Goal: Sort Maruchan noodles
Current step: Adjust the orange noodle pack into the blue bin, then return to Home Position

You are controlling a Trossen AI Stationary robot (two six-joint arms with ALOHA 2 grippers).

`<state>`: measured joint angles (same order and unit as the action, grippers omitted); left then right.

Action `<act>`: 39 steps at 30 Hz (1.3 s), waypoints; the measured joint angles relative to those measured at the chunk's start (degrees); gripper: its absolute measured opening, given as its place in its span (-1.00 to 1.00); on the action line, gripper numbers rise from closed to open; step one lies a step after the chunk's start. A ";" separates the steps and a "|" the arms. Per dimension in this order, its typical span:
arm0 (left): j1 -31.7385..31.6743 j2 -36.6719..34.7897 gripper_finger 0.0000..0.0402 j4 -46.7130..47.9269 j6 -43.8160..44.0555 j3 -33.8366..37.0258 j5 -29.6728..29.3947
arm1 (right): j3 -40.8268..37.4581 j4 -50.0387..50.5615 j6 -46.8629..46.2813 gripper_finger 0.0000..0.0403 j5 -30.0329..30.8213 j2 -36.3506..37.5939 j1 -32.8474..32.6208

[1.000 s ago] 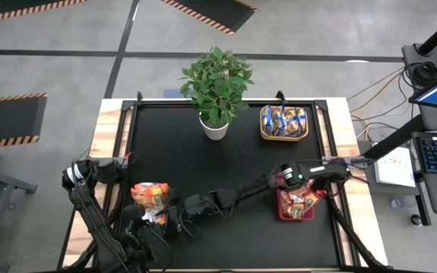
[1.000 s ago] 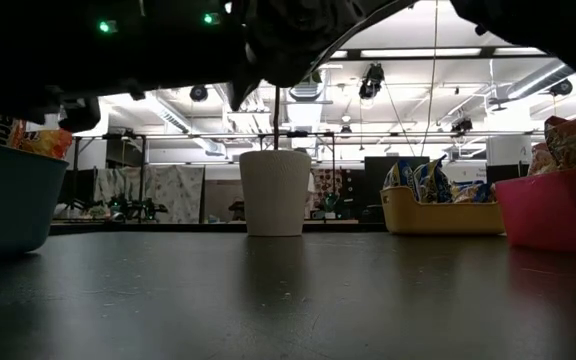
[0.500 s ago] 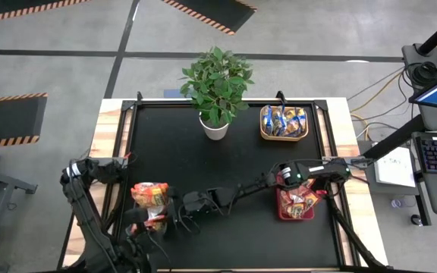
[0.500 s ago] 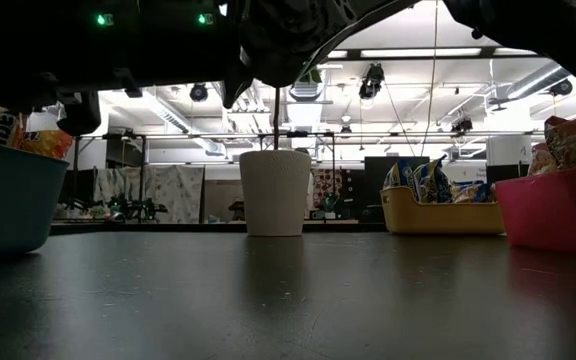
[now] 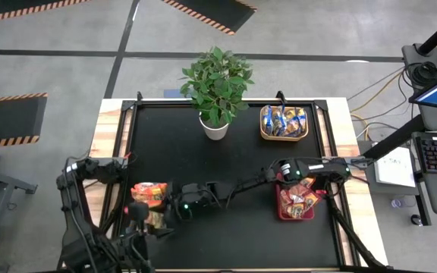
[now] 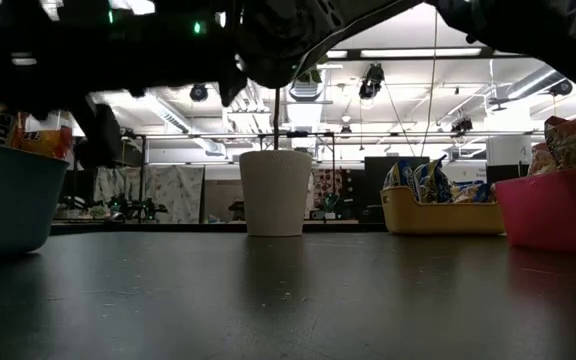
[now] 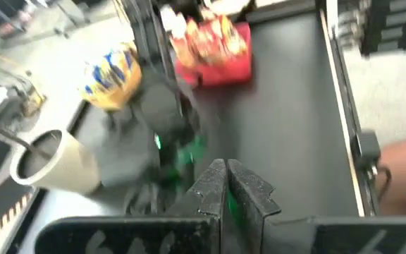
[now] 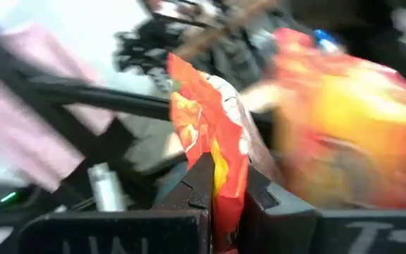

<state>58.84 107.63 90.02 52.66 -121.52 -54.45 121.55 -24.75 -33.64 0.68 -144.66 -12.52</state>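
Orange Maruchan noodle packets [image 5: 149,195] are heaped in the grey-blue bin [image 6: 6,200] at the table's near left. My right gripper [image 8: 223,185] has reached across from the right to this bin and is shut on one orange packet [image 8: 206,120]. In the high view it is at the bin's right side [image 5: 167,207]. My left gripper [image 7: 226,185] is shut on nothing and hangs raised by the bin's near side [image 5: 143,220]. Red-pink packets fill the red bin [image 5: 281,211], and blue-and-yellow packets lie in the yellow basket [image 5: 284,121]. My right gripper pinches an orange packet between its two fingers at the packet's lower edge [image 8: 221,173]. The fingers come in level from the table's right. The packet sticks out past the fingertips, crumpled. Whether it is clear of the heap does not show.
A potted plant in a white pot [image 5: 215,125] stands at the far middle of the black mat. The right arm's long forearm [image 5: 234,189] spans the mat's near middle between the red bin and the left bin.
My left arm has risen beside the left bin and tipped its gripper up toward level. My right gripper has edged a little toward the table's left, closer to the orange packets, and rolled about its own axis.
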 joint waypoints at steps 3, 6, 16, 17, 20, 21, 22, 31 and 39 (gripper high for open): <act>-0.01 0.02 -1.00 0.00 -1.37 -2.24 -3.79 | 0.07 4.89 -3.80 -0.91 3.26 0.00 0.49; -0.01 0.02 -1.00 -0.01 -2.07 -3.51 -8.37 | 0.18 6.03 -3.28 -0.91 5.24 0.11 0.19; -0.25 0.07 -1.00 0.02 -2.93 -4.36 -13.95 | 0.12 5.07 0.69 -0.77 5.37 0.11 0.43; -0.32 0.07 -1.00 0.00 -2.93 -4.36 -13.95 | 0.12 5.08 0.69 -0.73 5.35 0.11 0.52; -0.45 0.07 -1.00 0.00 -2.93 -4.36 -13.95 | 0.10 5.11 0.67 -0.59 5.13 0.09 0.58; -0.47 0.07 -1.00 0.00 -2.93 -4.36 -13.95 | 0.10 5.10 0.70 -0.54 4.88 0.09 0.58; -0.47 0.07 -1.00 0.00 -2.93 -4.36 -13.95 | 0.10 5.09 0.74 -0.49 4.65 0.09 0.58; -0.67 0.07 -1.00 0.00 -4.75 -4.36 -13.93 | 0.01 14.36 4.42 -0.13 3.20 3.58 0.95; -2.36 0.07 -1.00 -0.09 -10.50 -4.36 -10.65 | 0.01 34.67 16.44 -0.03 2.29 11.26 0.68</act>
<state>56.48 107.70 89.92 42.17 -125.89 -65.10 121.56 9.92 -17.19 2.97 -133.40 -11.85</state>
